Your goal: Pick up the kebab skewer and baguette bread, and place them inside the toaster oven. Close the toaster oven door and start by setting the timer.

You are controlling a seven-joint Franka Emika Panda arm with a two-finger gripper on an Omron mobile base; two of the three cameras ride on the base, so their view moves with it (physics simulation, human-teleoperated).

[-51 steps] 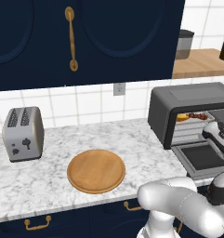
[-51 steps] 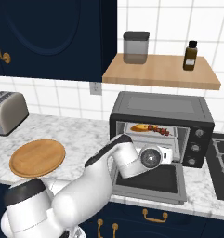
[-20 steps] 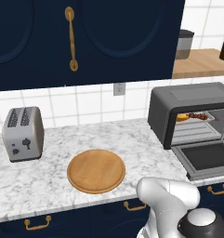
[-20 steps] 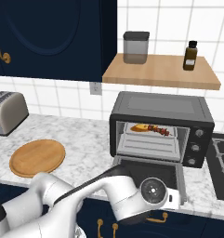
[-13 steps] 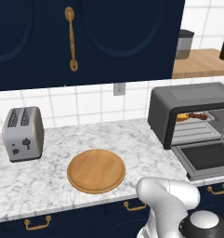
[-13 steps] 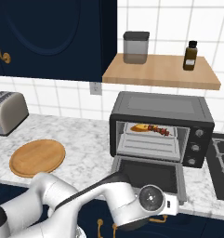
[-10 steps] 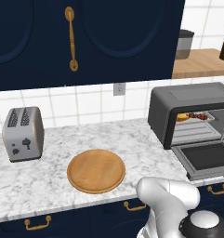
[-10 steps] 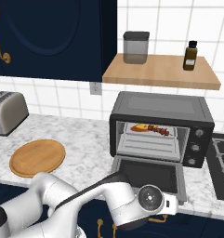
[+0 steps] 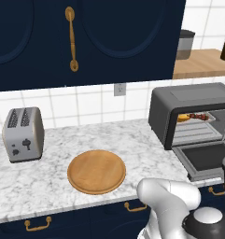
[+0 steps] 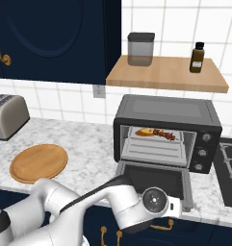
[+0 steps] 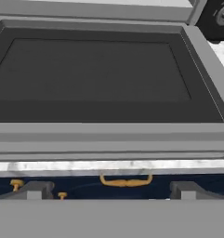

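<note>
The toaster oven (image 10: 165,115) stands open on the counter at the right. On its wire rack lie the baguette bread (image 10: 144,132) and, just right of it, the kebab skewer (image 10: 164,135). The toaster oven door (image 10: 153,178) hangs flat and fully down. In the hand view the door's dark glass (image 11: 90,69) spreads ahead, with its grey front edge (image 11: 108,139) close by. My gripper (image 11: 111,190) is open and empty, low in front of that edge, above counter-lip height. My wrist (image 10: 155,201) sits in front of the door's front edge.
A silver two-slot toaster (image 9: 23,134) stands at the far left, and a round wooden board (image 9: 96,171) lies mid-counter. A shelf (image 10: 165,74) above the oven carries a jar and a bottle. Stove burners (image 10: 230,168) lie right of the oven; gold drawer handles (image 11: 126,181) below.
The arm has pulled back from the oven mouth and dropped low before the open door. Over the last second it has barely shifted. Food and door are unmoved.
</note>
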